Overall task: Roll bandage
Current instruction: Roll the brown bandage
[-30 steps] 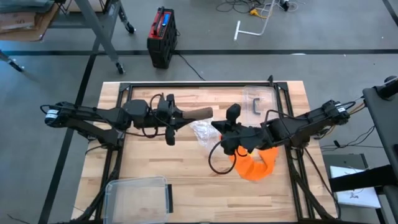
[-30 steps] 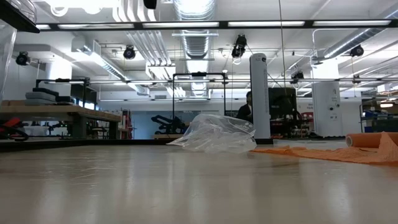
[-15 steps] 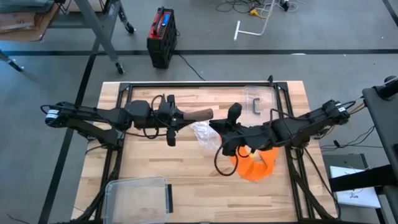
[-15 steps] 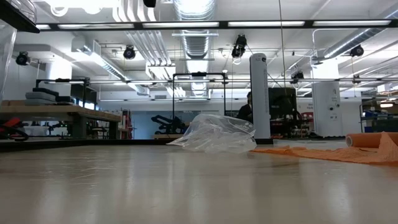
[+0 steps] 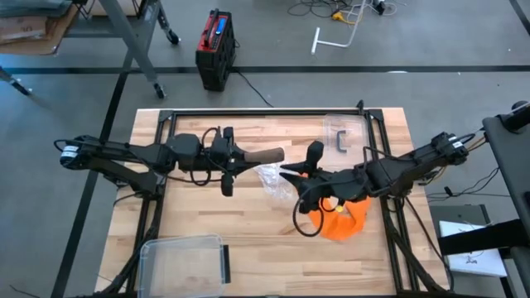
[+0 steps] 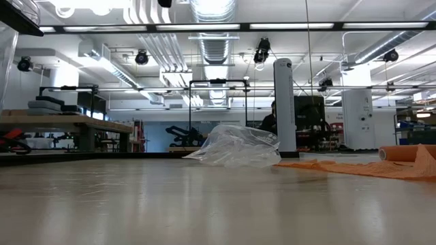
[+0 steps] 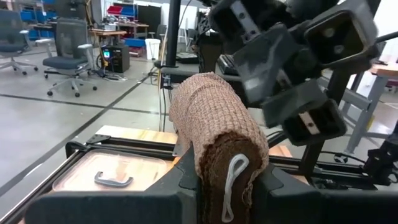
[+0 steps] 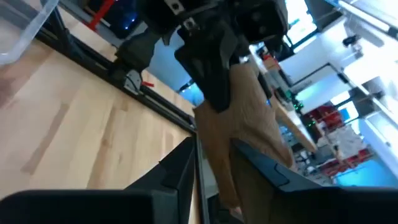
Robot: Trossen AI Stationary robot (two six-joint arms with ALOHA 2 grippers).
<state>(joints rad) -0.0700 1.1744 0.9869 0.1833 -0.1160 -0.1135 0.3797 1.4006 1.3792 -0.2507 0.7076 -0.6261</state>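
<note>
A tan woven bandage roll (image 5: 265, 154) hangs level above the table's middle, clear of the wood, with my left gripper (image 5: 240, 156) shut on it from the table's left. A white clip (image 7: 233, 186) shows on the roll's near end in the left wrist view. My right gripper (image 5: 290, 170) comes from the right and meets the roll's far end. In the right wrist view its fingers (image 8: 177, 171) stand on either side of the bandage (image 8: 249, 118), and a thin bright gap shows along one finger. My left gripper pinches the end of the roll nearest its wrist (image 7: 217, 155) between its two fingers (image 7: 186, 180). The fingers come level from the table's left and lie along the roll. The roll sticks out level toward the table's right, lifted clear of the table.
A crumpled clear plastic bag (image 5: 269, 178) lies under the two grippers. An orange cloth (image 5: 344, 219) lies under the right arm. A clear lid with a dark handle (image 5: 342, 136) sits at the far right and a clear box (image 5: 184, 258) at the near left.
My right gripper has rolled a little at the wrist beside the roll's far end, and its arm and cable now cover more of the orange cloth. The bandage roll has stayed where it was.
</note>
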